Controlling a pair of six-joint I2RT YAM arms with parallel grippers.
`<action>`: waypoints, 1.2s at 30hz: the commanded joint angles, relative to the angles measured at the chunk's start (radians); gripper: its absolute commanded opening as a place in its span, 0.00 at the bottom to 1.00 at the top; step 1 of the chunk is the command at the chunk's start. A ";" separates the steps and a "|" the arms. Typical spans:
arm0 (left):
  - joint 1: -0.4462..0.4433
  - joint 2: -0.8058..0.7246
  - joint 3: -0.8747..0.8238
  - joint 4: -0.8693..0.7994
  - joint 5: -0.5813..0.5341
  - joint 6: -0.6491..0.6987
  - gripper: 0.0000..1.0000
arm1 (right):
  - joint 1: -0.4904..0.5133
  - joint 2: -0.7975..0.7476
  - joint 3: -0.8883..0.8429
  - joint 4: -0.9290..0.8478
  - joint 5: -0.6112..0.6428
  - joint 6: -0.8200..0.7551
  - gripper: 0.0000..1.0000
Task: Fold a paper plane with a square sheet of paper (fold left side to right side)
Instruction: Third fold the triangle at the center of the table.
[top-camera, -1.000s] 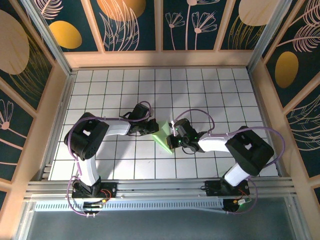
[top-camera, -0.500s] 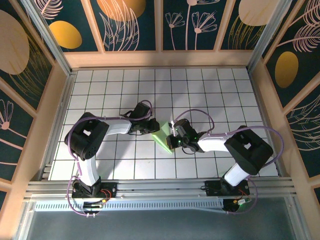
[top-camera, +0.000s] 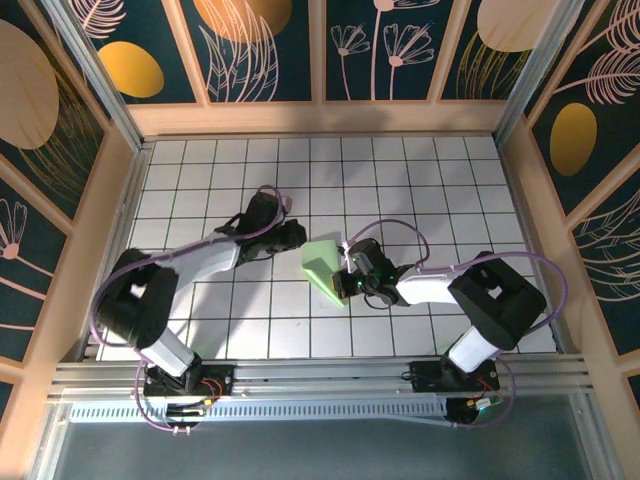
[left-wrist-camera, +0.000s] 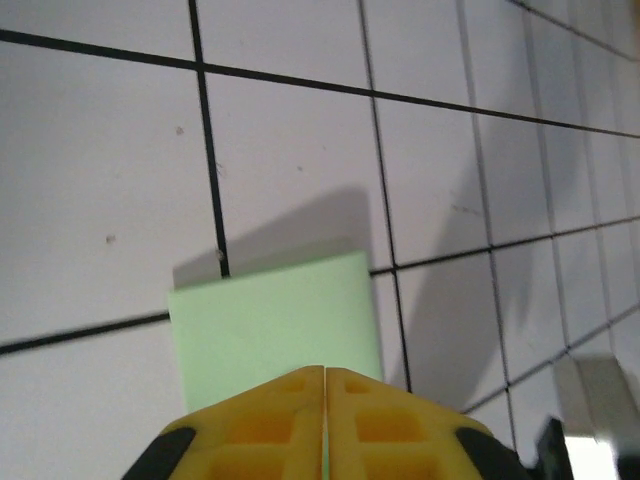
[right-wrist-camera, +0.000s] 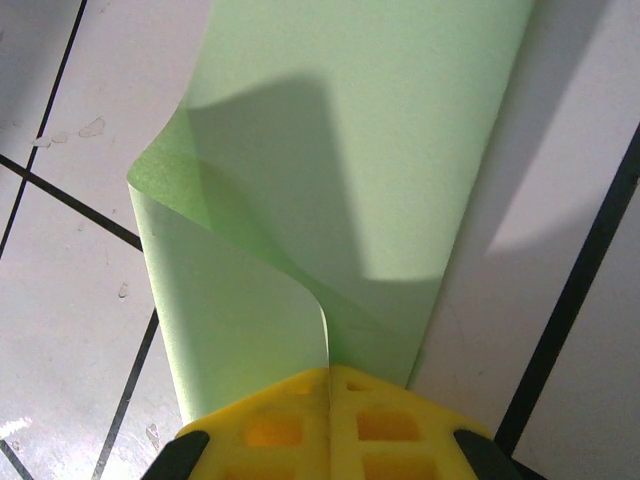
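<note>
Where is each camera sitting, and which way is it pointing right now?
Top external: fixed above and behind both arms, looking down on the white grid-tiled table; the arms show whole, left gripper and right gripper at the thin pale green paper sheet.
Left wrist: rides the left arm, looking past the left gripper's shut yellow fingers at the sheet's edge.
Right wrist: rides the right arm, looking past the right gripper's yellow fingers, shut on the sheet's curled layer.
Shared: all three see the sheet.

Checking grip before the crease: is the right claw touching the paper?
Touching. Right wrist view: the paper runs into the shut right claw, pinched there.
</note>
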 joint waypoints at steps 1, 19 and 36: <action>-0.013 -0.068 -0.130 0.106 0.057 -0.043 0.07 | -0.003 0.041 -0.010 -0.074 -0.003 0.002 0.00; -0.188 0.035 -0.187 0.308 0.113 -0.176 0.05 | -0.001 0.054 -0.003 -0.093 -0.007 0.001 0.00; -0.198 0.120 -0.208 0.301 0.061 -0.177 0.04 | 0.001 0.070 0.000 -0.093 -0.002 -0.001 0.00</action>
